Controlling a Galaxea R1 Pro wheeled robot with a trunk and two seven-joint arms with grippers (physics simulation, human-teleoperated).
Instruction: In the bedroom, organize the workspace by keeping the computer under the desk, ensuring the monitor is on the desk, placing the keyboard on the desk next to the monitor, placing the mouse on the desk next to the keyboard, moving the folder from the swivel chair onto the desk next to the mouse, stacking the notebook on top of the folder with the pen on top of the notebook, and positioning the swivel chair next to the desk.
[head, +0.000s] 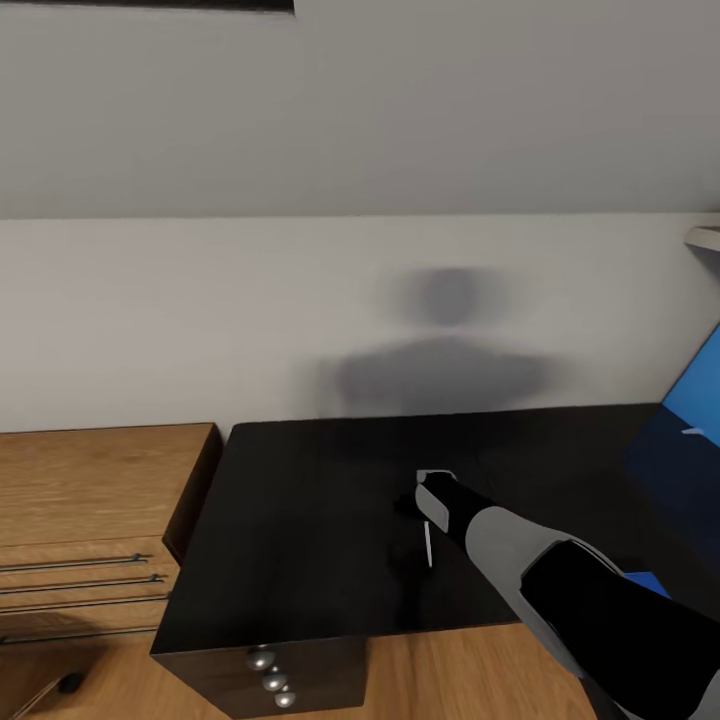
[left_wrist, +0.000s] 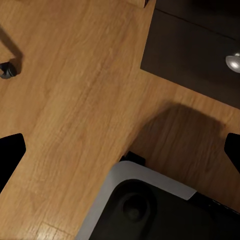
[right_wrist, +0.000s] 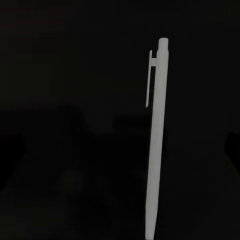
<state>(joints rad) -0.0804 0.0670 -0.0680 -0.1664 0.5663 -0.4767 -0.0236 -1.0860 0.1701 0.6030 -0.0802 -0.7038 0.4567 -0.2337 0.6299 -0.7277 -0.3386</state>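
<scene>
A thin white pen (head: 428, 545) lies on the glossy black desk (head: 300, 520). The right wrist view shows the pen (right_wrist: 157, 140) full length on the dark top. My right gripper (head: 435, 490) hovers just above it, fingers spread wide on either side and touching nothing; the gripper (right_wrist: 120, 150) is open. A bright blue upright surface stands at the right edge and is mirrored in the desktop. My left gripper (left_wrist: 120, 155) hangs open over the wood floor, holding nothing.
Low oak drawers (head: 90, 500) stand against the desk's left end. A black drawer front with round metal knobs (head: 272, 680) sits under the near corner. A chair castor (head: 68, 685) rests on the floor at lower left. A white shelf edge (head: 705, 237) juts out at upper right.
</scene>
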